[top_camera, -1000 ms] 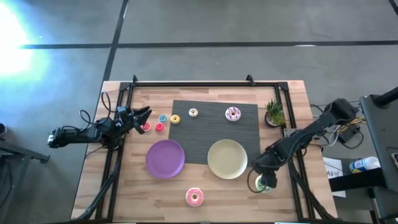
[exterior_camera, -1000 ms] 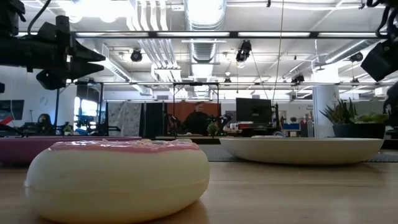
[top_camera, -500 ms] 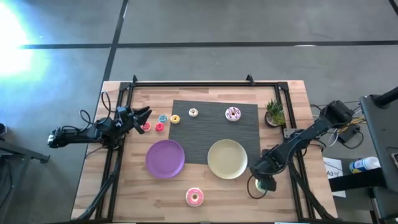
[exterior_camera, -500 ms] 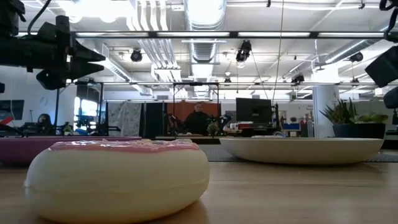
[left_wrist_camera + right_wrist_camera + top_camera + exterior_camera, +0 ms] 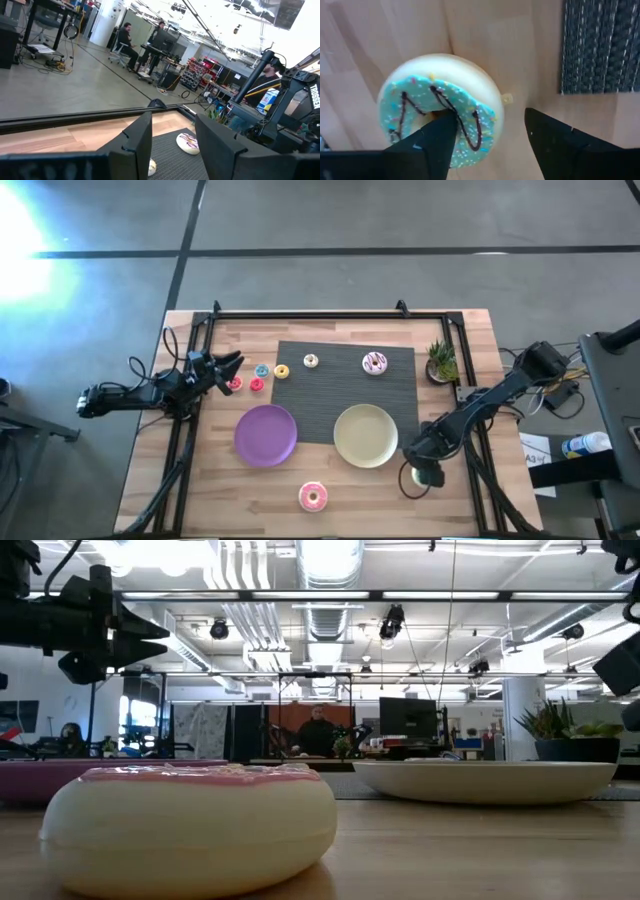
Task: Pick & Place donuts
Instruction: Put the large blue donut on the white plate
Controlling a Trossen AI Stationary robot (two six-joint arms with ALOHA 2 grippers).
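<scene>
The green-iced donut [image 5: 437,107] lies flat on the bare wood near the table's right edge [image 5: 420,477]. My right gripper [image 5: 490,120] hangs over it from above, open, with one finger above the donut's hole and the other outside its rim. The pink donut [image 5: 313,497] lies near the near edge. The white-brown donut [image 5: 374,363] and the tiny white one [image 5: 311,361] lie on the dark mat. The yellow [image 5: 282,371] tiny one lies on its left edge, and the blue [image 5: 262,370] and red [image 5: 256,384] tiny ones lie left of it. My left gripper [image 5: 225,365] waits open beside them. My right gripper points down at the green donut. One finger [image 5: 437,137] covers the hole in its icing [image 5: 427,112], and the other [image 5: 555,140] stands clear of the rim. Whether either finger touches the donut, I cannot tell.
A purple plate [image 5: 266,434] and a cream plate [image 5: 365,435] sit mid-table, the cream one just left of my right gripper. A potted plant [image 5: 440,362] stands at the mat's far right corner. A black frame [image 5: 330,313] runs along the far and side edges.
My right arm has come down a little over the green donut. The donuts and plates have stayed where they were.
</scene>
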